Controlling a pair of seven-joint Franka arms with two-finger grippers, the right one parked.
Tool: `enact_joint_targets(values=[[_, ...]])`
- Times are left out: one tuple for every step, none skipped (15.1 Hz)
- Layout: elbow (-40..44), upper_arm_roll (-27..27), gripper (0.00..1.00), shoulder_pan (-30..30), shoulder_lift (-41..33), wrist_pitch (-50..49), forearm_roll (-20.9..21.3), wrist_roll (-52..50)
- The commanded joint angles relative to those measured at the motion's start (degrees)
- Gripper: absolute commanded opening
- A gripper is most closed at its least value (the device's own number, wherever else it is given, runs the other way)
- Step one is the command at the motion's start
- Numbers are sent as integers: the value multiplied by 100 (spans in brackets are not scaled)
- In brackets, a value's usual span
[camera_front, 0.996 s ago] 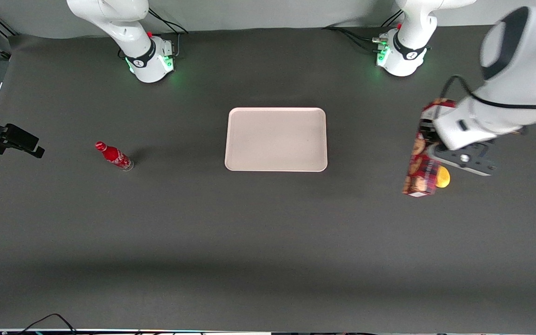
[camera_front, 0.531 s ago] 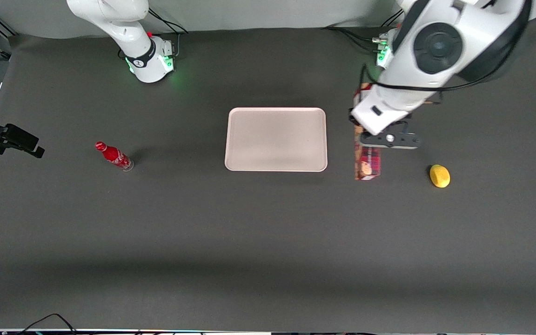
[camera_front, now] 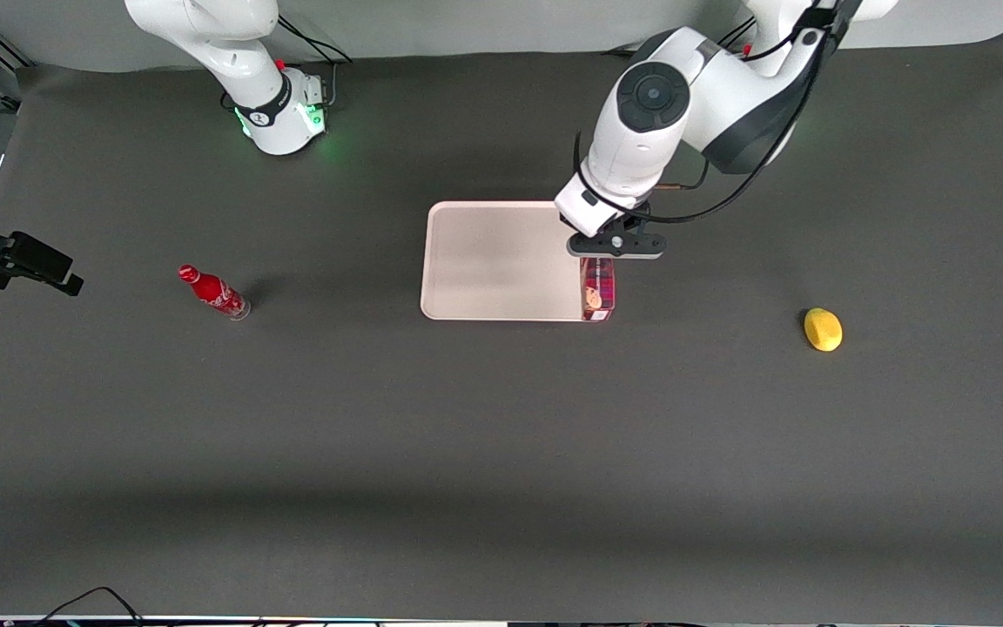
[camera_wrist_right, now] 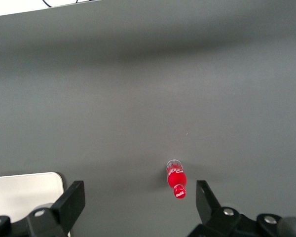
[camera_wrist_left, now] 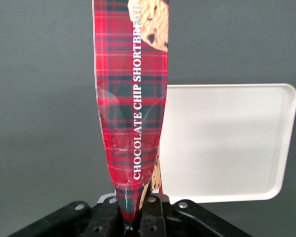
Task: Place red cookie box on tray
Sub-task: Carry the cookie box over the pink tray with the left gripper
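Observation:
The red cookie box (camera_front: pixel 599 294), dark red tartan with cookie pictures, hangs on edge from my left gripper (camera_front: pixel 615 246). The gripper is shut on the box's middle, above the edge of the tray (camera_front: pixel 501 261) that lies toward the working arm's end. The box's ends stick out on both sides of the gripper. In the left wrist view the box (camera_wrist_left: pixel 133 108) runs away from the shut gripper (camera_wrist_left: pixel 134 222), and the pale tray (camera_wrist_left: pixel 227 143) lies below and beside it.
A small red bottle (camera_front: pixel 214 293) lies on the dark table toward the parked arm's end, also in the right wrist view (camera_wrist_right: pixel 176 180). A yellow lemon-like fruit (camera_front: pixel 823 329) sits toward the working arm's end.
My left gripper has carried the cookie box from beside the yellow fruit sideways across the table to the tray's edge. The fruit, tray and bottle have not moved.

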Motion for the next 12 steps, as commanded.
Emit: enact_joint_targets(values=[[-852, 29, 0, -348, -155, 958, 117, -338], [-1045, 21, 0, -401, -155, 1204, 117, -400], [-1238, 21, 0, -445, -155, 1485, 117, -418], [-1449, 29, 0, -567, -155, 1749, 117, -436], [-1608, 29, 0, -621, -163, 1891, 117, -436], [-1740, 29, 0, -647, -163, 1996, 126, -445], [-1846, 38, 0, -735, -163, 2111, 126, -488], [-1951, 38, 0, -796, -155, 2225, 143, -715], [-2057, 29, 0, -884, -146, 2330, 378, -952], [-2136, 29, 0, -911, -137, 2358, 642, -1207], [-2172, 29, 0, -972, -102, 2358, 836, -1409], [-2172, 29, 0, -1034, -15, 2358, 959, -1559]])
